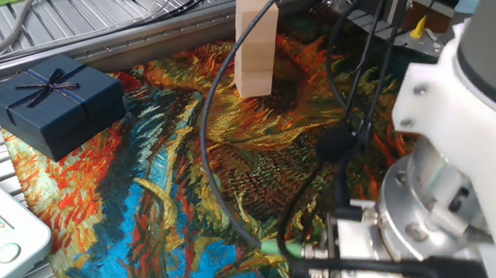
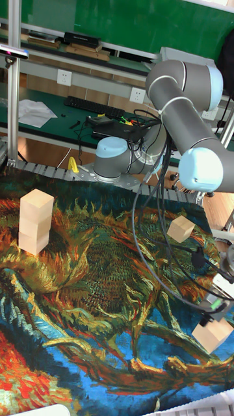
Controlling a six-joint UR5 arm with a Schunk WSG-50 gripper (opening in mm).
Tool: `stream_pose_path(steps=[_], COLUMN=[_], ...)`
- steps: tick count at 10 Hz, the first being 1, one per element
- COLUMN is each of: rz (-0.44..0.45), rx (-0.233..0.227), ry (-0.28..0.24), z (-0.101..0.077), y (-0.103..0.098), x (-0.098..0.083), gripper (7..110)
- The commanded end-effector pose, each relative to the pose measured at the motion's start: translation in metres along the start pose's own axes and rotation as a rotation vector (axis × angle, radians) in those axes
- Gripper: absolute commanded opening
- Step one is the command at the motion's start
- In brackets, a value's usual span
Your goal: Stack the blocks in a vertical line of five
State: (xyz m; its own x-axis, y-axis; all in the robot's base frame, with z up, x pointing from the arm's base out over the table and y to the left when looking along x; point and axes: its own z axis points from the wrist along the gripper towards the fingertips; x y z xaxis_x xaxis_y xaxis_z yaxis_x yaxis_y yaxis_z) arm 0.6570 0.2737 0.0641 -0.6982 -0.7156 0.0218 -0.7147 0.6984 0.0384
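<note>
Three-block stack stands at the far edge of the painted cloth, so two remain: one loose block lies apart, another block sits by the pincer, whose opening I cannot tell.

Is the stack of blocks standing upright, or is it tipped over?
Upright. The stack of blocks stands on the painted cloth, three cubes high; the top cube sits slightly turned.

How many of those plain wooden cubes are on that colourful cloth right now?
5. Three are in the stack at the cloth's left side. One loose block lies to the right, and another block sits at the right edge by the gripper. Others could be hidden.
</note>
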Motion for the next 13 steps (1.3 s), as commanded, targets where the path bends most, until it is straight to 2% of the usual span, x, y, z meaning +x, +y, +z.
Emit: stream_pose_path(steps=[1, 2, 3, 6, 9, 10, 11, 13], rz=[0.044, 0.079, 0.090, 0.120, 0.129, 0.129, 0.141, 0.175], rx=[-0.034, -0.014, 0.010, 0.039, 0.045, 0.035, 0.021, 0.028], ry=[-0.046, -0.072, -0.075, -0.114, -0.100, -0.094, -0.074, -0.019], z=[-0.001, 0.009, 0.013, 0.011, 0.020, 0.021, 0.018, 0.010], y=[-0.003, -0.007, -0.010, -0.004, 0.005, 0.009, 0.017, 0.022], x=[-0.025, -0.033, -0.033, -0.018, -0.011, -0.014, -0.016, -0.020], gripper=[88, 88, 88, 88, 88, 88, 88, 88])
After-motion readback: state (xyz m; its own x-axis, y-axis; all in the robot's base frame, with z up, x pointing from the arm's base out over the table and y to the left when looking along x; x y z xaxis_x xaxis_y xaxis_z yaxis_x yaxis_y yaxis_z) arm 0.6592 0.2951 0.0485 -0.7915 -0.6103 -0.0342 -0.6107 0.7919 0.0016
